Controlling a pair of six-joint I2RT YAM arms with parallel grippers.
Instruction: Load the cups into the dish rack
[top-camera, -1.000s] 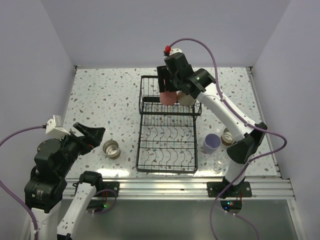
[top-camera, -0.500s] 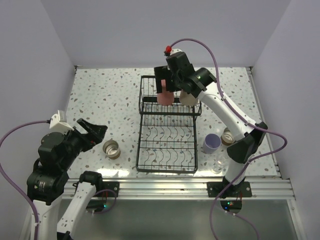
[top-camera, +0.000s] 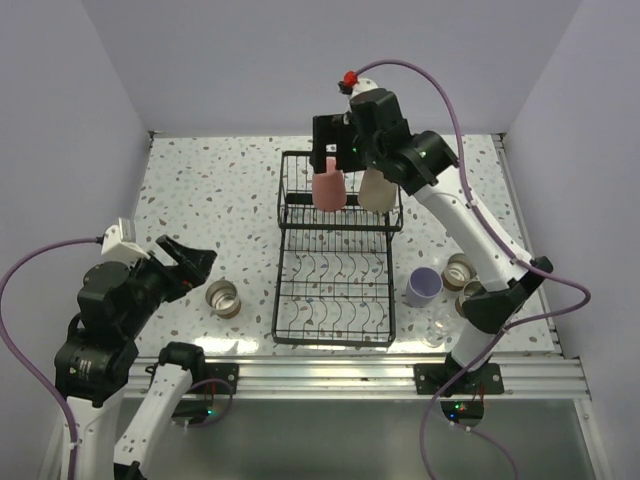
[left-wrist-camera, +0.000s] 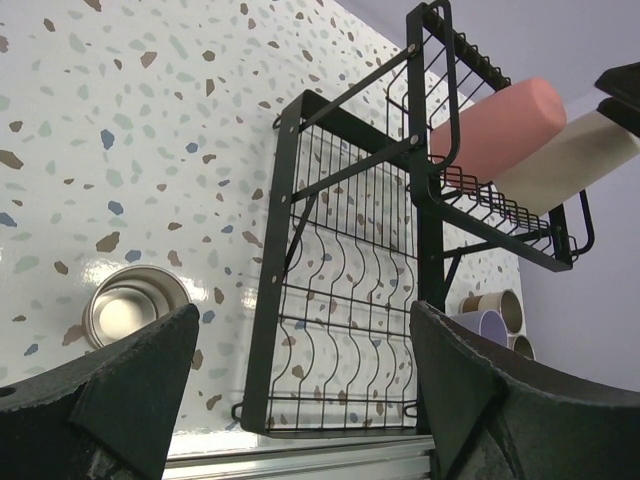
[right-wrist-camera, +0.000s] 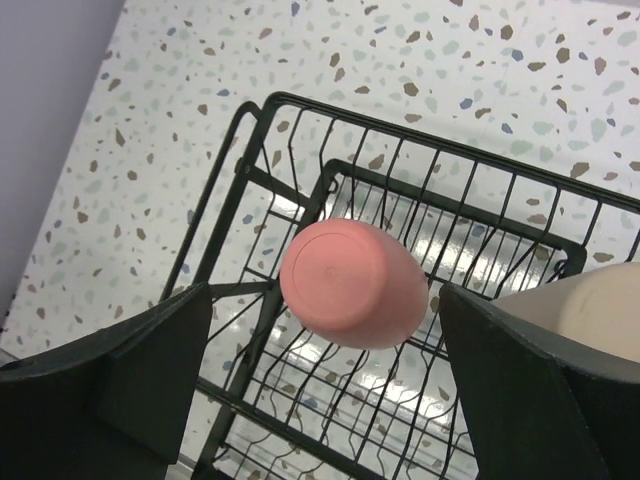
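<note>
The black wire dish rack (top-camera: 335, 262) stands mid-table. A pink cup (top-camera: 328, 188) and a tall beige cup (top-camera: 373, 190) stand upside down in its raised basket. My right gripper (top-camera: 336, 152) hovers open just above the pink cup (right-wrist-camera: 352, 283), with its fingers (right-wrist-camera: 110, 390) wide on either side and apart from it. A lavender cup (top-camera: 422, 287), two tan cups (top-camera: 460, 268) and a tiny clear glass (top-camera: 437, 331) sit right of the rack. Another tan cup (top-camera: 223, 296) sits left of it. My left gripper (top-camera: 186, 266) is open and empty near this cup (left-wrist-camera: 135, 312).
The rack's lower tine section (left-wrist-camera: 345, 330) holds nothing. The beige cup (right-wrist-camera: 590, 300) stands close to the right of the pink one. White walls close in the table at the back and sides. A metal rail (top-camera: 330, 375) runs along the near edge.
My right gripper has let go of the pink cup and risen above it, leaving it upside down in the basket. The left arm has shifted slightly.
</note>
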